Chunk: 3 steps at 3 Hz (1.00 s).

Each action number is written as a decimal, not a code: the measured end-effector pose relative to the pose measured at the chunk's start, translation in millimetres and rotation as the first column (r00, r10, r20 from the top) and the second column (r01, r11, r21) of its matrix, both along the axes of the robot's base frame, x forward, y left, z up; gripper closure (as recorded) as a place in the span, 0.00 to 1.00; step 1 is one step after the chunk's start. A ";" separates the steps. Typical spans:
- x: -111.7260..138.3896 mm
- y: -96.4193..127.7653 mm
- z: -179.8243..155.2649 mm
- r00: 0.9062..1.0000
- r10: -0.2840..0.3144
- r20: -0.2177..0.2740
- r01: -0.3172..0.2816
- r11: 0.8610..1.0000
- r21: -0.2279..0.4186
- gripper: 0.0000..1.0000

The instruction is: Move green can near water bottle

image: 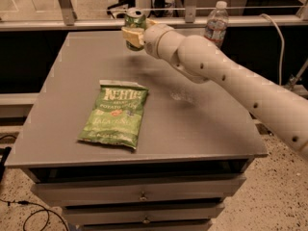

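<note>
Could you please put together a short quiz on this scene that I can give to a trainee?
1. True or false: the gripper, above the far side of the table, is shut on the green can.
2. What lies flat in the middle of the table? A: a chip bag. B: a plate. C: a sponge.
3. Fill the gap: in the picture, the water bottle stands to the ___ of the green can.

Key: 1 true. 2 A. 3 right.
</note>
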<state>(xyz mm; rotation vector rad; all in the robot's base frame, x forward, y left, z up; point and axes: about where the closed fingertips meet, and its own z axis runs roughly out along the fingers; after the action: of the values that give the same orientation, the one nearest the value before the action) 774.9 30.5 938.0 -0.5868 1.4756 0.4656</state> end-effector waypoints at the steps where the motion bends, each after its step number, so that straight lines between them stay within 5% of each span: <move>1: -31.5 -36.9 -1.6 0.997 -0.078 -0.002 0.078 0.997 -0.011 1.00; 3: -34.6 -53.0 -5.9 0.998 -0.058 -0.028 0.057 0.997 -0.043 1.00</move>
<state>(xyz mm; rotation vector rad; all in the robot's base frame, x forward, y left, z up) 740.3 -22.5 932.1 -0.5712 1.5292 0.4000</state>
